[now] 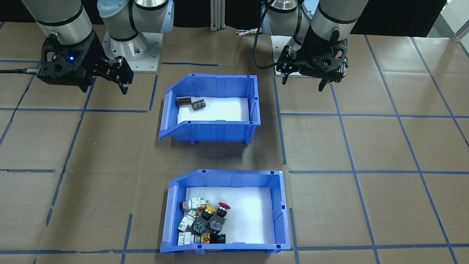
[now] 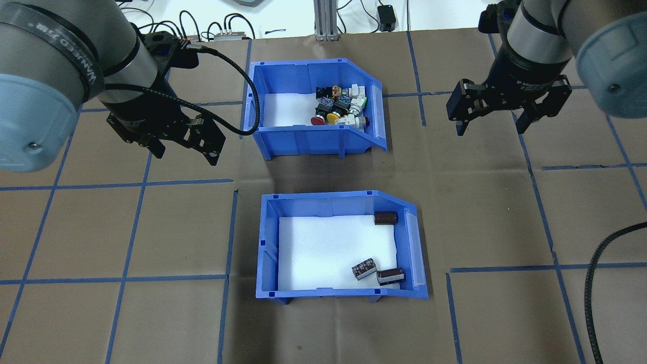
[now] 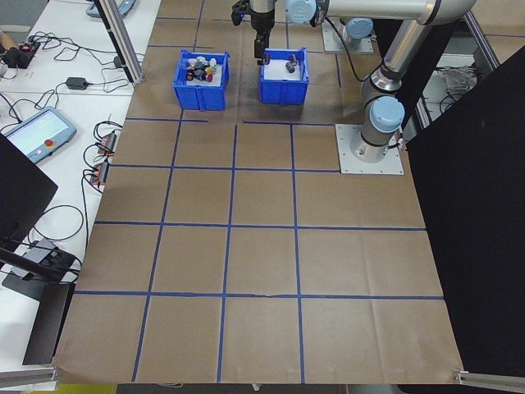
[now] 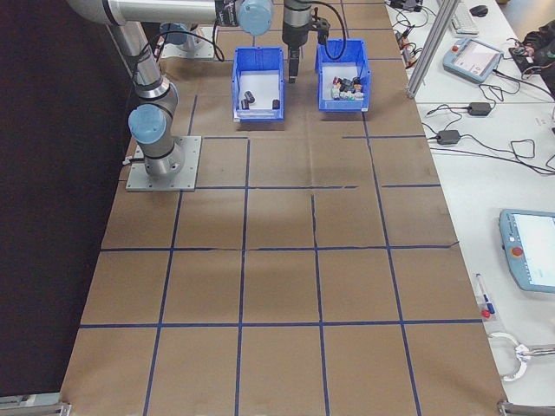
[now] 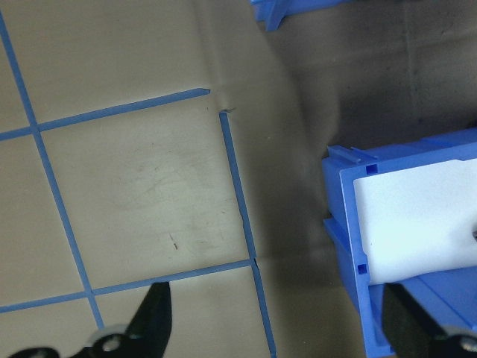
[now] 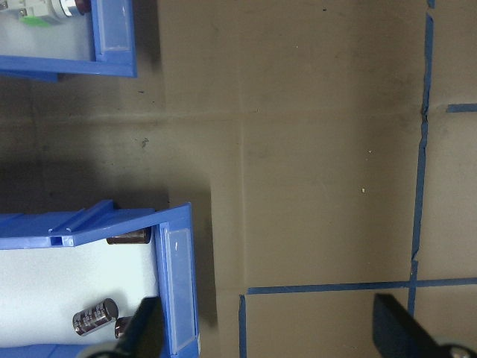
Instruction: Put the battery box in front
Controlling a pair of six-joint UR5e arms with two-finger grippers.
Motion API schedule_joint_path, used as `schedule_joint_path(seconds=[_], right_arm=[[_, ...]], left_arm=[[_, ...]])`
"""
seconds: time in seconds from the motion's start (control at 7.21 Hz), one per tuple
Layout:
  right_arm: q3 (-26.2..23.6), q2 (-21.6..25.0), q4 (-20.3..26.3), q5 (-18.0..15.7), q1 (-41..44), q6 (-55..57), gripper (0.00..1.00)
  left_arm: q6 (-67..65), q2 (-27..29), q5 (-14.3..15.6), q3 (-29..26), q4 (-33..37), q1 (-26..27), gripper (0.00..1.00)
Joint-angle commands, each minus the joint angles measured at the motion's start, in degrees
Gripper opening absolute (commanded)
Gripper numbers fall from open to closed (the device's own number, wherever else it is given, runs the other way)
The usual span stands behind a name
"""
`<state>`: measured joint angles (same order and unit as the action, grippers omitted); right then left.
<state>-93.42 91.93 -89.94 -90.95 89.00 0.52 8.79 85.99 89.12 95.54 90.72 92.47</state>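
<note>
Battery box (image 2: 337, 294) sits between both open end effectors, untouched.

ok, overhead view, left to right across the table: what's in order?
left gripper → the two blue bins in the middle, switch bin far and battery box near, sharing the same span → right gripper.

switch bin (image 2: 303, 136), taped table (image 2: 151, 227)
</note>
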Motion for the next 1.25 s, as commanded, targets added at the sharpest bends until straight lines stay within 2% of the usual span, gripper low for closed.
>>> schedule_joint_path(seconds=[0.0, 0.69, 0.97, 1.11], right_arm=[[-0.01, 0.01, -0.24, 0.6, 0.47, 0.18, 1.0], [0.08, 0.01, 0.46, -0.02, 0.47, -0.87, 1.0], [0.87, -0.69, -0.5, 0.34, 0.47, -8.55, 1.0], [3.92, -2.61, -0.33, 0.43, 0.56, -11.57, 1.0]], left_arm=[[0.09, 0.15, 0.0, 0.0, -0.01, -0.01, 1.0], [0.97, 0.41, -0.18, 0.26, -0.36, -0.45, 1.0], [-0.16, -0.37, -0.61, 1.48, -0.36, -0.28, 1.0], [-0.17, -0.21, -0.62, 2.54, -0.36, -0.28, 1.0]])
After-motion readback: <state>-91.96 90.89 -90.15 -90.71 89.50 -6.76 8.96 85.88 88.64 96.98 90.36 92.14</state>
